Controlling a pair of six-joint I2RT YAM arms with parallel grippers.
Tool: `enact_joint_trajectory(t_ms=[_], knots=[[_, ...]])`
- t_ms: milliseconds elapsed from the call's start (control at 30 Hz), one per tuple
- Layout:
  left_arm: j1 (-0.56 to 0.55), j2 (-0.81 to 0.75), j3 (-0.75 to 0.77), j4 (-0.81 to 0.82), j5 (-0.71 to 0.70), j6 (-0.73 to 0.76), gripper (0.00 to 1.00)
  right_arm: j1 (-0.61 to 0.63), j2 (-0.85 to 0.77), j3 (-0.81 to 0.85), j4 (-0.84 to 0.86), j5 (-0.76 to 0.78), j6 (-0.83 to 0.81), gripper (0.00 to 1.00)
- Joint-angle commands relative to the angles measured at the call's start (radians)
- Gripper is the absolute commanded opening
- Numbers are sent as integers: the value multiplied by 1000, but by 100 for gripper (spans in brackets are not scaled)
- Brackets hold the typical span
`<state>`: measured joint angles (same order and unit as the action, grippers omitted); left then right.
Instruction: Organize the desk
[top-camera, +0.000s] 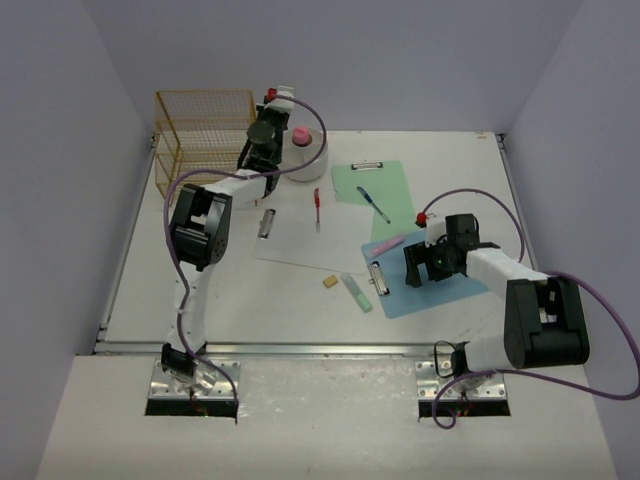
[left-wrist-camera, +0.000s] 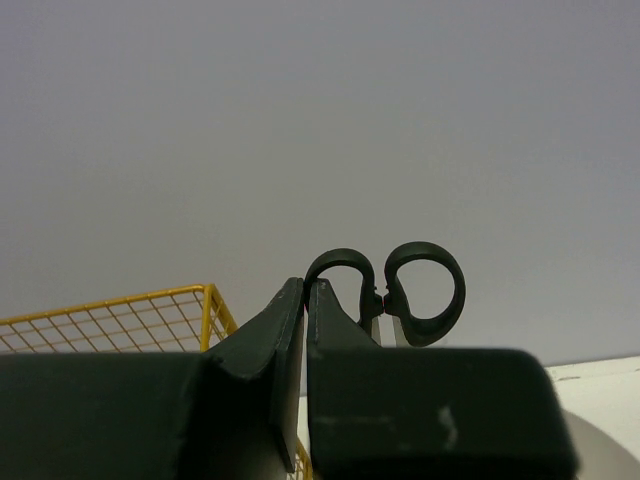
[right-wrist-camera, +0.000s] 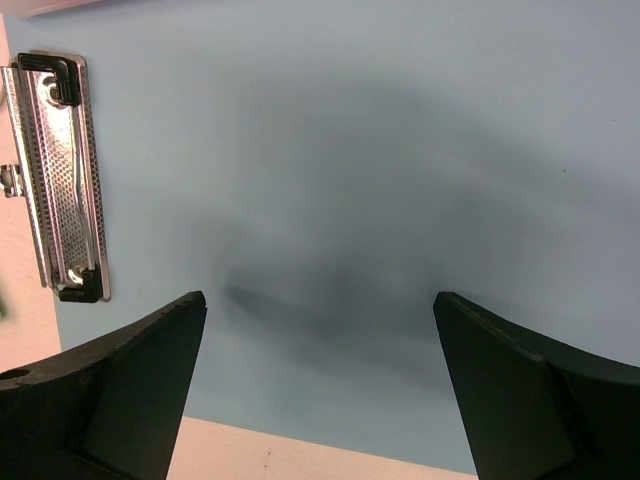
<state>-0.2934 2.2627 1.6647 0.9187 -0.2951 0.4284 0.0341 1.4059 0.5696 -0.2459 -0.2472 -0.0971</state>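
The white desk (top-camera: 250, 300) holds scattered stationery. My left gripper (top-camera: 262, 150) is at the back, between a yellow wire basket (top-camera: 205, 135) and a white cup (top-camera: 308, 158). In the left wrist view its jaws (left-wrist-camera: 305, 285) are pressed together on black-handled scissors (left-wrist-camera: 420, 290), whose loops stick up past the fingertips. My right gripper (top-camera: 425, 272) is open and empty, low over a blue clipboard (top-camera: 440, 290). The right wrist view shows its fingers (right-wrist-camera: 320, 310) wide apart above the blue board (right-wrist-camera: 350, 150) and the board's metal clip (right-wrist-camera: 60, 180).
A green clipboard (top-camera: 370, 185) carries a blue pen (top-camera: 373, 203). A red pen (top-camera: 317, 208), a silver object (top-camera: 266, 223), a pink marker (top-camera: 388, 243), a tan eraser (top-camera: 330, 282) and a pale green stick (top-camera: 355, 292) lie mid-desk. The cup holds something pink (top-camera: 300, 135). The basket corner (left-wrist-camera: 120, 320) is beside my left fingers.
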Motion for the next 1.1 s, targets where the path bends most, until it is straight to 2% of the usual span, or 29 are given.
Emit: enact_joint_trajectory(t_ms=[0,300,833,1067], knots=[[-9,-49,7,-23,-46,16,0,-5,15,18,-13,-20,4,99],[-30,-11,81,-133,-78,-25,0,-4,10,15,-16,-18,-3,99],[-55,80,193,-235,-131,-56,0,-9,-1,10,-23,-25,-8,99],[-59,93,197,-244,-170,-26,0,-11,4,12,-23,-31,-7,99]])
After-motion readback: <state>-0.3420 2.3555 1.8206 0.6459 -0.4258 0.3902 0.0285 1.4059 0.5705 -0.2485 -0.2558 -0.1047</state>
